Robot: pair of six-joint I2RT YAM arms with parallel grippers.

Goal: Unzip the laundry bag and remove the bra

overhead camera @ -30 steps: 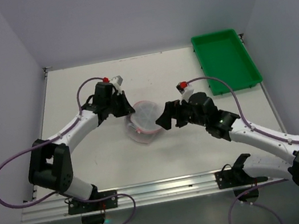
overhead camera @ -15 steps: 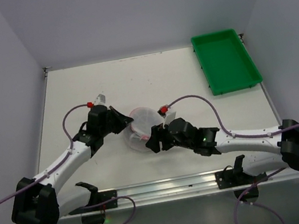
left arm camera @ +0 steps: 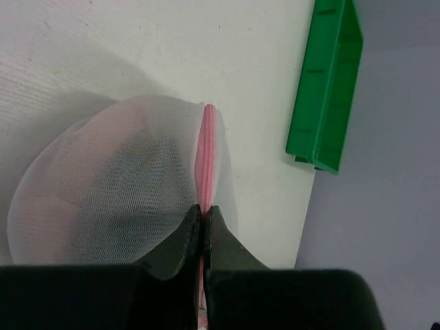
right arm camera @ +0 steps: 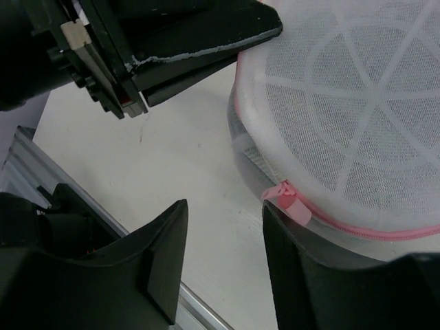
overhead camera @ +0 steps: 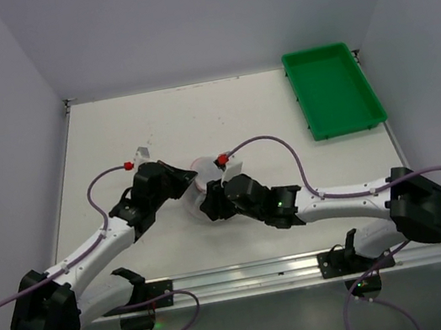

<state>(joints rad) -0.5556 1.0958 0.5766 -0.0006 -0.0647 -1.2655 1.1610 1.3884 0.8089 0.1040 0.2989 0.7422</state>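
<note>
The laundry bag (overhead camera: 203, 168), a white mesh dome with a pink zip rim (left arm camera: 205, 161), lies mid-table between both arms. My left gripper (left arm camera: 204, 212) is shut on the pink rim at the bag's left edge, seen from above as my left gripper (overhead camera: 184, 185). My right gripper (right arm camera: 223, 205) stands open low at the bag's near side, also my right gripper (overhead camera: 210, 204). The pink zip pull (right arm camera: 287, 199) hangs just off its right fingertip, outside the gap. A dark mass (left arm camera: 120, 189) shows through the mesh; the bra is not plainly visible.
A green tray (overhead camera: 334, 90) stands at the far right of the table, also the green tray (left arm camera: 327, 82) in the left wrist view. The table's metal front rail (right arm camera: 20, 161) runs close below the right gripper. Purple cables loop over both arms.
The left gripper moved only a little, and the bag stayed about mid-table. The right gripper slid left to the bag's near rim and its jaws narrowed. The left gripper stayed shut.
</note>
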